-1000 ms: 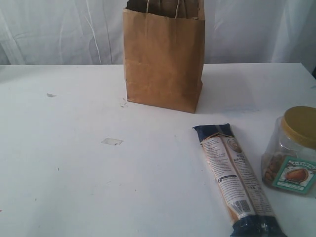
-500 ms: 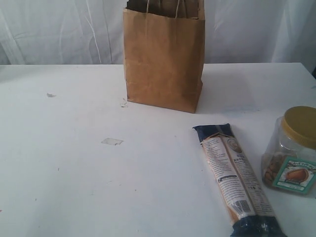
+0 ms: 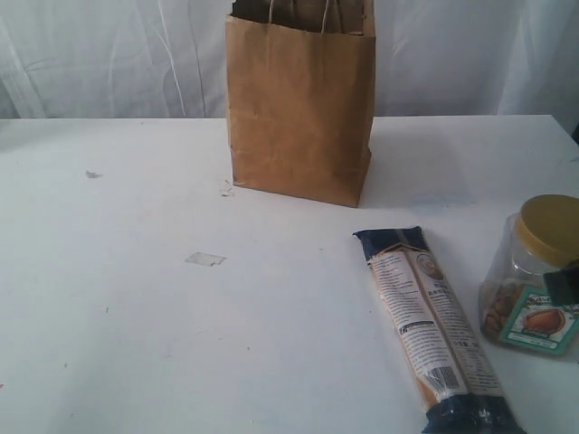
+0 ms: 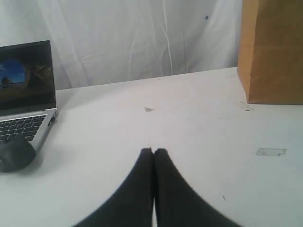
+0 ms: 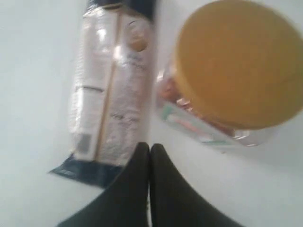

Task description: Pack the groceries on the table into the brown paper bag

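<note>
The right tool (image 5: pixel 150 147), pressed together (as is the left tool (image 4: pixel 153 151)), hangs between pasta packet (image 5: pixel 111 80) and jar (image 5: pixel 239 61); I think it should spread wide before descending on either.

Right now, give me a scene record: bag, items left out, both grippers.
bag: upright on table
packet: lying flat, outside bag
jar: standing, lid on, beside packet, outside bag
left gripper: shut, holding nothing, over bare table
right gripper: shut, holding nothing, by packet and jar
</note>
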{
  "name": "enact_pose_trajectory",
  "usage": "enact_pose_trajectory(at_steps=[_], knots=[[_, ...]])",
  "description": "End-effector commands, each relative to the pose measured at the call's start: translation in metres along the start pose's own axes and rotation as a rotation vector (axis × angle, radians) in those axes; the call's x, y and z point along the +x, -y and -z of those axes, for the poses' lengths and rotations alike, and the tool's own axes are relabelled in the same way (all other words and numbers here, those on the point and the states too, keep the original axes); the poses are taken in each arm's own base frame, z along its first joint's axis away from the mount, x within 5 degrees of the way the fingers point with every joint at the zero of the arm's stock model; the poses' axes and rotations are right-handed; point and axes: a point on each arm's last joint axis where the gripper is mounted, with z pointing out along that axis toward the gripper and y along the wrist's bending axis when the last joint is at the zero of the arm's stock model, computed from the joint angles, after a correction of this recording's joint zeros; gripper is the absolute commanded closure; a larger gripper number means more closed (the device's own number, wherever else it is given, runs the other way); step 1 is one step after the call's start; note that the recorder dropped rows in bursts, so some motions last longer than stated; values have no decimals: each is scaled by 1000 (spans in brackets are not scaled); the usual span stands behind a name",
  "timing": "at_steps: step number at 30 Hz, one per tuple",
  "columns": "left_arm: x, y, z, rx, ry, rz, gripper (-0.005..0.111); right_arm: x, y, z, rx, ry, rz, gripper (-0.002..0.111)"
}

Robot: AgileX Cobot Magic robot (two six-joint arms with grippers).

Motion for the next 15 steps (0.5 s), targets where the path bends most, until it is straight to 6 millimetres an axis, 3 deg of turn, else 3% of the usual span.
enact_pose_trajectory(at_steps=[1,5,15], knots=[[1,0,1,7,5,2,107,8,-20,-17,-177,-186,64,108],[1,0,1,7,5,2,107,15,-24,-51,-196,-257,131,108],[1,0,1,7,5,2,107,-13,-13,-125,-71,-110,189,108]])
